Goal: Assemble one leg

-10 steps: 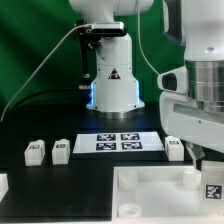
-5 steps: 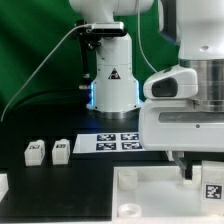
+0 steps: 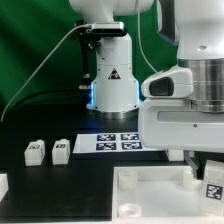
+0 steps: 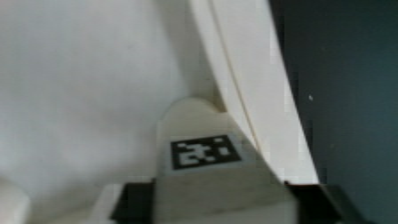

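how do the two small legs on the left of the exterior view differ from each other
The outer leg sits nearer the exterior view's left edge; the inner leg lies closer to the marker board. The outer leg looks slightly bigger and lower in frame. Both are small white tagged blocks resting apart on the dark table.

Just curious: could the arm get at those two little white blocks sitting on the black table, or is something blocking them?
Probably yes. The two legs stand in the open with nothing over or against them, though the end effector is now over the tray.

Green backdrop curtain (image 3: 30, 60) behind — black tabletop (image 3: 90, 175), even light.
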`<state>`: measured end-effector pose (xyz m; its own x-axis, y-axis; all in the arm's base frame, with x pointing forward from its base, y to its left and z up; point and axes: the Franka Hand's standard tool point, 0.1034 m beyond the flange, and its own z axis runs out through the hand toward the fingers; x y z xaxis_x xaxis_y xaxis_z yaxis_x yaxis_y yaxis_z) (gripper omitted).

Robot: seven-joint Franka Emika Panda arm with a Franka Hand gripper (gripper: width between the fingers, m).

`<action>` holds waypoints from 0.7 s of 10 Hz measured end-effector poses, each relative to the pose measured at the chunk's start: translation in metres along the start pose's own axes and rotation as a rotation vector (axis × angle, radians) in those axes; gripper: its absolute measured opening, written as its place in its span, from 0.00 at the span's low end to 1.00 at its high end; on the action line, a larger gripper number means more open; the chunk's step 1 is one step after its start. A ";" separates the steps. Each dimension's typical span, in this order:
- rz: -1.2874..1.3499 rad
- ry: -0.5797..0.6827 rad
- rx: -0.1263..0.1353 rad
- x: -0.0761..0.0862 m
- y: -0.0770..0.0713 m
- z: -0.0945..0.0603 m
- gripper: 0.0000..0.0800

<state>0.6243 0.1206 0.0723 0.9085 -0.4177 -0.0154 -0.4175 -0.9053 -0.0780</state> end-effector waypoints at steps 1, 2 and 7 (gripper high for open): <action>0.076 -0.002 -0.004 0.000 0.002 0.001 0.37; 0.175 -0.003 -0.003 0.000 0.002 0.001 0.37; 1.038 -0.029 0.042 0.004 0.003 0.002 0.37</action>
<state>0.6267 0.1165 0.0701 0.1028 -0.9876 -0.1189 -0.9941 -0.0979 -0.0469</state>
